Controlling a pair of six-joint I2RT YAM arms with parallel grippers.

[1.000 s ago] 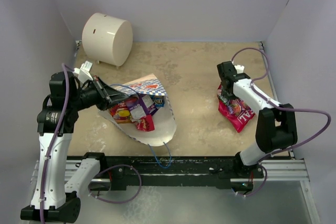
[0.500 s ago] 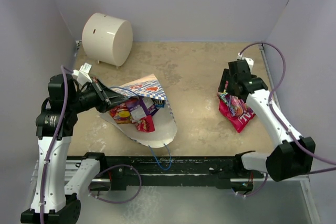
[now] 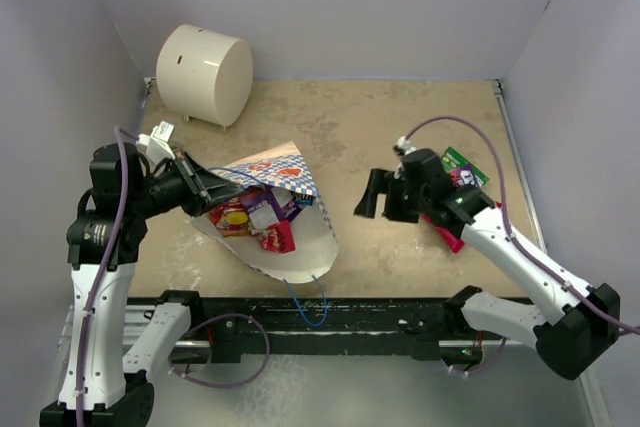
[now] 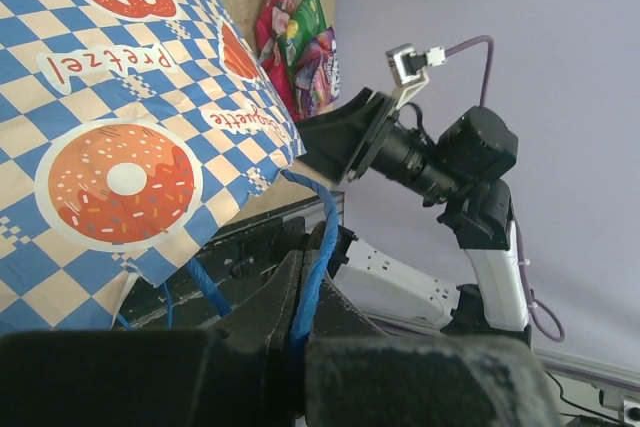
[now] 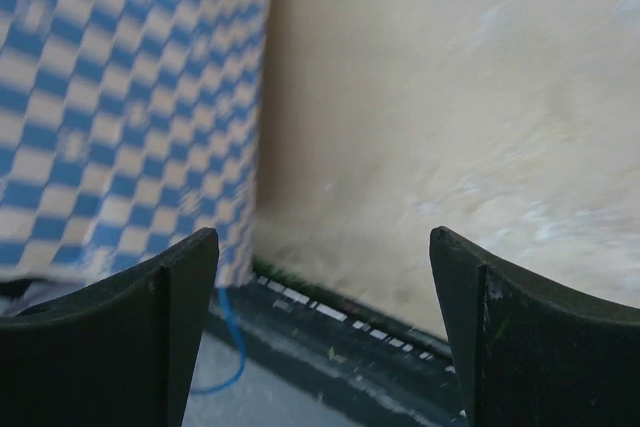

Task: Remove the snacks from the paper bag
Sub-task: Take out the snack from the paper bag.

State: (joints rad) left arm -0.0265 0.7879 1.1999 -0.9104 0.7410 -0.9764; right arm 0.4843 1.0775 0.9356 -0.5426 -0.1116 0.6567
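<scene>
The blue-and-white checked paper bag (image 3: 285, 247) lies on its side at the left, its cream inside showing. Several snacks (image 3: 255, 215), red, purple and orange, sit in its mouth. My left gripper (image 3: 207, 189) is shut on the bag's blue cord handle (image 4: 318, 237), holding the upper edge up; the left wrist view shows the cord pinched between its fingers (image 4: 275, 292). More snacks (image 3: 458, 167) lie on the table at the right, partly under my right arm. My right gripper (image 3: 368, 195) hangs open and empty between that pile and the bag (image 5: 110, 97).
A large cream cylinder (image 3: 205, 72) stands at the back left. Purple walls close in the tabletop on three sides. The black rail (image 3: 330, 317) with the arm bases runs along the near edge, and the bag's second blue cord (image 3: 305, 302) hangs over it.
My right gripper has opened, left the red packet on the right-hand pile and swung left towards the bag. The left arm and the bag have stayed put.
</scene>
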